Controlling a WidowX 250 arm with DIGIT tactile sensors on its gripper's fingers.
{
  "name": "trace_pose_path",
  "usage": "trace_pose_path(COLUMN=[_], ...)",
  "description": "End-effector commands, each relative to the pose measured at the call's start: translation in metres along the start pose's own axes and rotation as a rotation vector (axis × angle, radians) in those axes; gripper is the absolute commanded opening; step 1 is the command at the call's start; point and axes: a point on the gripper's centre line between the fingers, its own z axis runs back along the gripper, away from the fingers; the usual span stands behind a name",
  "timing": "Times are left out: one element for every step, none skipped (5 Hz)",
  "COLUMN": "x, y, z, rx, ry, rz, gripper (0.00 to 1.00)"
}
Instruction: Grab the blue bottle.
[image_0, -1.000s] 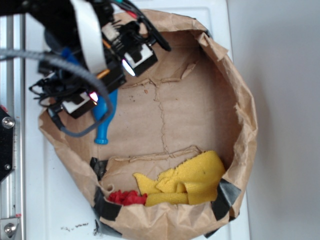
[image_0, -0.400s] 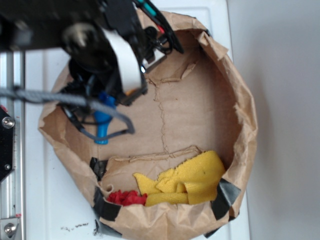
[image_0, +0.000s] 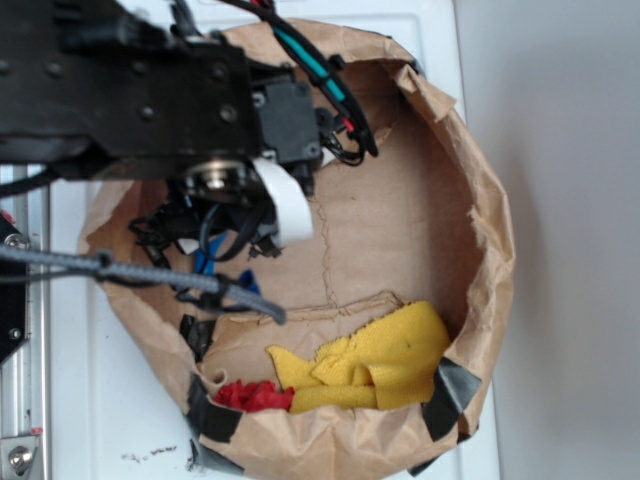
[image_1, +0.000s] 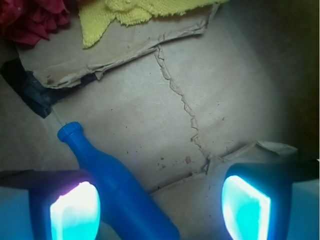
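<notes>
The blue bottle (image_1: 120, 192) lies on its side on the cardboard floor, its flared lip (image_1: 68, 132) pointing up-left in the wrist view. My gripper (image_1: 160, 210) is open and hangs over it. The bottle's wide body lies between the two glowing pads, close against the left pad (image_1: 75, 212) and far from the right pad (image_1: 247, 207). In the exterior view the black arm (image_0: 150, 100) covers the bottle. Only slivers of the blue bottle (image_0: 204, 258) show between the cables.
A brown paper bag rolled down into a basin (image_0: 490, 230) rings the work area. A yellow cloth (image_0: 385, 360) and a red cloth (image_0: 250, 395) lie at its near side. Black tape (image_0: 455, 390) patches the rim. A torn cardboard seam (image_1: 182, 102) crosses the floor.
The arm has swung down and across the left of the bag, and it now hides the bottle in the exterior view. The bottle itself has not moved.
</notes>
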Motion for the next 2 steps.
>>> trace_pose_path(x=[-0.017,-0.028], y=[-0.001,-0.010], z=[0.002,-0.009], rx=[0.066,0.106], ry=[-0.078,-0.088], rz=[-0.086,-0.166], gripper=[1.00,1.00])
